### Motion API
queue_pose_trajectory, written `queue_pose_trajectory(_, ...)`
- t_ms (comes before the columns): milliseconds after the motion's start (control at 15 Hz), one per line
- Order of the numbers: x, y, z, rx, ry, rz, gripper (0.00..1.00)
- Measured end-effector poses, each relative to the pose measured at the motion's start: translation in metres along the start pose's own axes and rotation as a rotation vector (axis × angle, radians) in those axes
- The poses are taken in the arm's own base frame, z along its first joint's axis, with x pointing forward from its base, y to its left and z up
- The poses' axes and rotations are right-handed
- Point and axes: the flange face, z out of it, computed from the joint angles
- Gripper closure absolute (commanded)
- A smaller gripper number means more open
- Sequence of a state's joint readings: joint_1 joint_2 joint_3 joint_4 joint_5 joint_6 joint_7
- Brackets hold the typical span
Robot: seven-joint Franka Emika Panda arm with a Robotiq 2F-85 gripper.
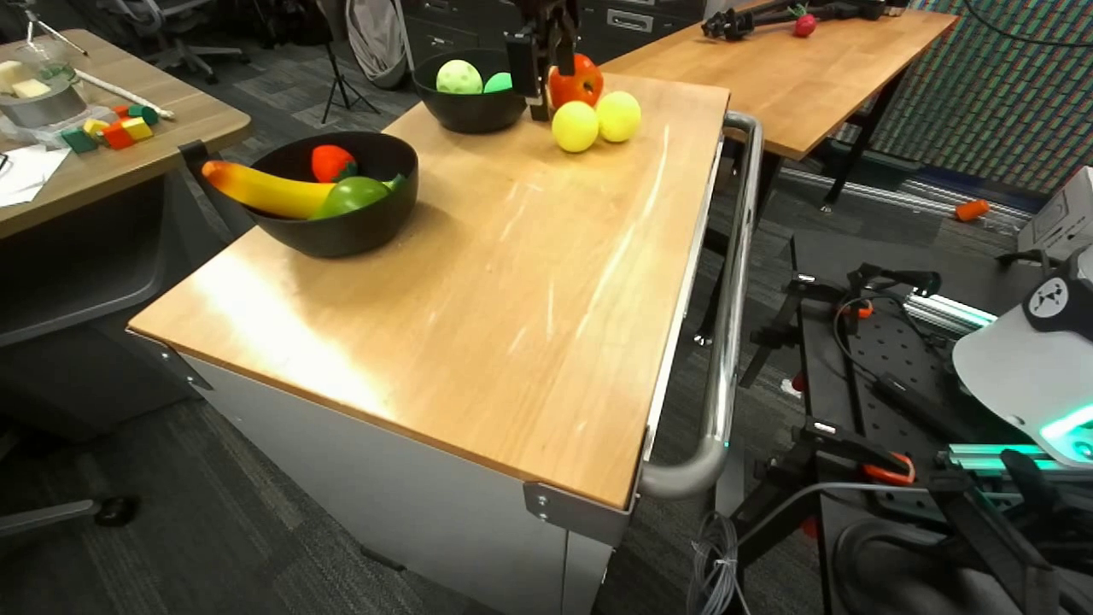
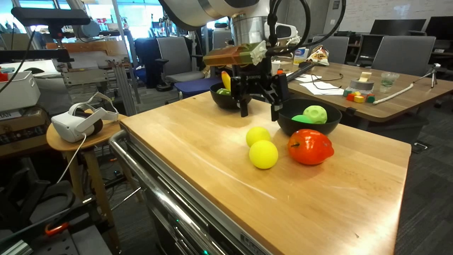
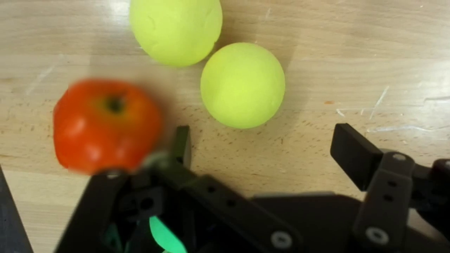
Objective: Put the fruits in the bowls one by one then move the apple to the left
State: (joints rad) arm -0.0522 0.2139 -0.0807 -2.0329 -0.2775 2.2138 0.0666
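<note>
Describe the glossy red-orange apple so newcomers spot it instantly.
On the wooden tabletop, find the round matte-black bowl holding a pale-green dimpled ball. Beside the bowl sits the apple: red-orange, dark-stemmed, and larger than the two plain yellow balls nearby.

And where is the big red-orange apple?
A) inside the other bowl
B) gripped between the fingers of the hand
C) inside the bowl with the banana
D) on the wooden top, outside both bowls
D: the apple sits on the wooden top, neither black bowl contains it, and the hand is open, holding nothing.
</note>
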Motion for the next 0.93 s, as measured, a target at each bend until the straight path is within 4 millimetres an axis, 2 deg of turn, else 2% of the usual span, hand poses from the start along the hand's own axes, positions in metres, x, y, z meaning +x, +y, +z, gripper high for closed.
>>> queue_pose_trajectory(800, -0.004, 0.001, 0.037, 0.002, -0.055, 0.021, 0.00)
queue_pose_trajectory(933, -0.005, 0.004, 0.043, 0.003, -0.064, 0.033, 0.25)
